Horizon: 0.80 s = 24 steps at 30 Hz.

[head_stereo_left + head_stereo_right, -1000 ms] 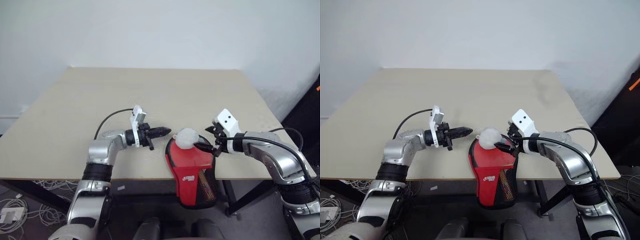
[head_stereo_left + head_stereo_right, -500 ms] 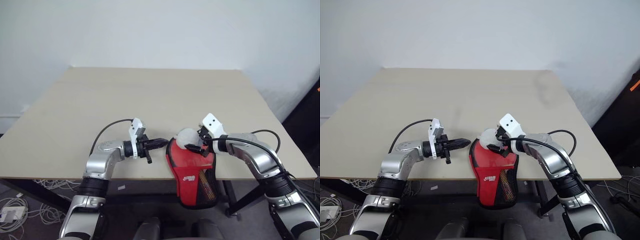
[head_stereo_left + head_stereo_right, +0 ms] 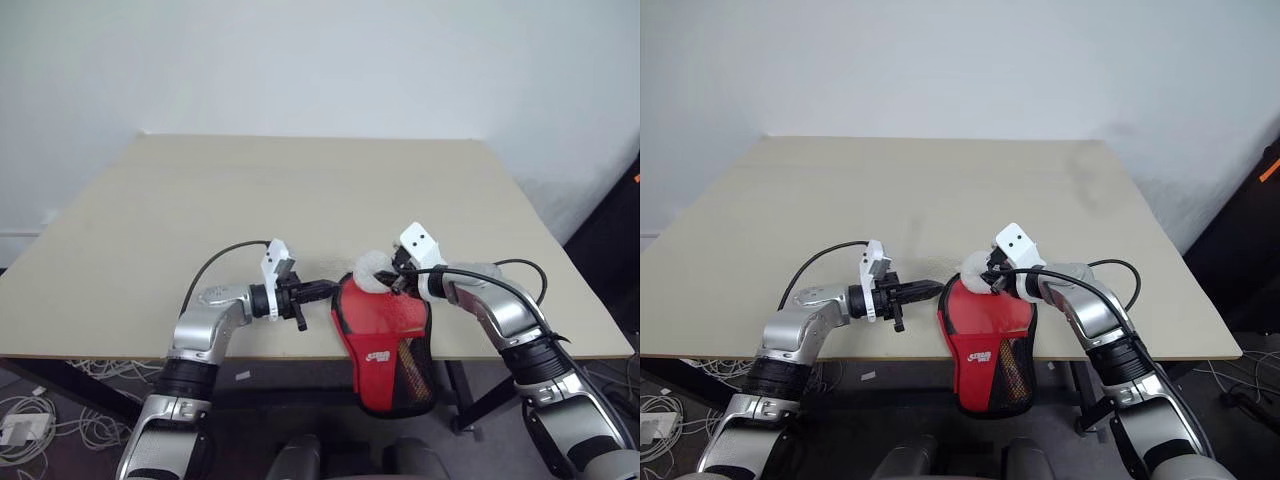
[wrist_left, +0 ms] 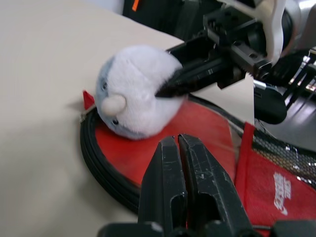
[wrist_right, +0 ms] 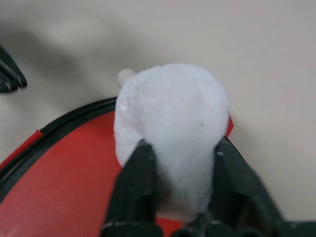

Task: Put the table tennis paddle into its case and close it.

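Since the earlier frame our right pincer [image 5: 177, 207] has closed on the white plush toy [image 5: 173, 133] atop the case [image 3: 385, 330]; our left pincer [image 4: 178, 170] sits shut beside it.

Red case [image 3: 384, 330] with black zip edging, white logo, black mesh pocket. Plush toy [image 4: 136, 92] white and pale grey-blue, cream beak. Table [image 3: 300, 190] light beige. Gripper fingers [image 4: 207, 187] black.

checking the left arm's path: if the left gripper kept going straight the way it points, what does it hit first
Most likely the case: the shut left gripper points right at its near black edge. The white plush toy sits just beyond, though depth is hard to judge.
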Available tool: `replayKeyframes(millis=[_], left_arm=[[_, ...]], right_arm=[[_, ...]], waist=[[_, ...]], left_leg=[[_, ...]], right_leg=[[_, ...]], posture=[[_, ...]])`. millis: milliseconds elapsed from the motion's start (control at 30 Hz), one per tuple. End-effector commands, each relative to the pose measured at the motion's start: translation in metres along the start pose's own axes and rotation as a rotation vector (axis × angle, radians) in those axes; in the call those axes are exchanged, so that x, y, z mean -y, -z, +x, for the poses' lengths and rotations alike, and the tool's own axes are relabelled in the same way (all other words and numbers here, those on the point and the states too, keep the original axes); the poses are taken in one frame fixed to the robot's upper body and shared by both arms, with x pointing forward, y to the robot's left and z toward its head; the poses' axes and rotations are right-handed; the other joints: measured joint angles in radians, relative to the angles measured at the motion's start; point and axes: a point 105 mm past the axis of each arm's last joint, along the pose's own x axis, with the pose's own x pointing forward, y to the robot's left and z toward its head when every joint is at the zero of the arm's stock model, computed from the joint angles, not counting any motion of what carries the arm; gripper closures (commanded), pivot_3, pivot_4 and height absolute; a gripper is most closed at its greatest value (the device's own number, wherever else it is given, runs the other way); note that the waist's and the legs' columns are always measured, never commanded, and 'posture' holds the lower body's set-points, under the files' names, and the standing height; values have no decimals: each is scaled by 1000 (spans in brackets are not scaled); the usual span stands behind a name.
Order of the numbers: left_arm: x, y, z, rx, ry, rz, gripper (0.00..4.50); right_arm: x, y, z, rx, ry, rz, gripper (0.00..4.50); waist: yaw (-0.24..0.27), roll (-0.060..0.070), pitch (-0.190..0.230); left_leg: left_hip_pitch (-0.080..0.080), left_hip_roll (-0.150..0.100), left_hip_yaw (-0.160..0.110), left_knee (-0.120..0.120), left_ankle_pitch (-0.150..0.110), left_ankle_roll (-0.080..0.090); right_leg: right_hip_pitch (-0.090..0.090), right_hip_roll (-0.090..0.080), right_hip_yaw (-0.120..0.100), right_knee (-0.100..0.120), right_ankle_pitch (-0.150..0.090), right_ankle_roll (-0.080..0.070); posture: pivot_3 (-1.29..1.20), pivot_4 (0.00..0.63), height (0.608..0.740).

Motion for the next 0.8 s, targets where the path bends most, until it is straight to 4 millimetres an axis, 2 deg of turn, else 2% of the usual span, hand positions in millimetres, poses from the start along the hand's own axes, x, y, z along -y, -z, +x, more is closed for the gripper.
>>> replayKeyframes(millis=[33, 167, 400, 567, 800], left_arm=[[5, -15, 1, 25, 29, 67, 4500], [8, -19, 8, 26, 53, 90, 4500], [16, -23, 34, 28, 101, 150, 4500], [16, -17, 51, 19, 102, 195, 4500], [12, -8, 65, 16, 80, 213, 4500]], right_arm=[[9, -21, -5, 58, 28, -19, 4345], [12, -25, -1, 58, 32, -26, 4464], [12, -34, 12, 51, -3, -1, 4464], [16, -38, 21, 45, -26, 41, 4464], [23, -48, 28, 56, -34, 112, 4464]], waist=[[0, 0, 0], [0, 0, 0], [0, 1, 0], [-2, 1, 0], [-4, 1, 0]], left_leg=[[0, 0, 0, 0, 0, 0], [0, 0, 0, 0, 0, 0], [0, 0, 0, 0, 0, 0], [1, 0, 0, 0, 0, 0], [1, 0, 0, 0, 0, 0]], right_leg=[[0, 0, 0, 0, 0, 0], [0, 0, 0, 0, 0, 1], [0, 0, 0, 0, 1, -2], [0, 0, 0, 0, 2, -3], [0, 1, 1, 1, 2, -3]], posture=[[0, 0, 739], [0, 0, 739], [0, 0, 739], [0, 0, 739], [0, 0, 739]])
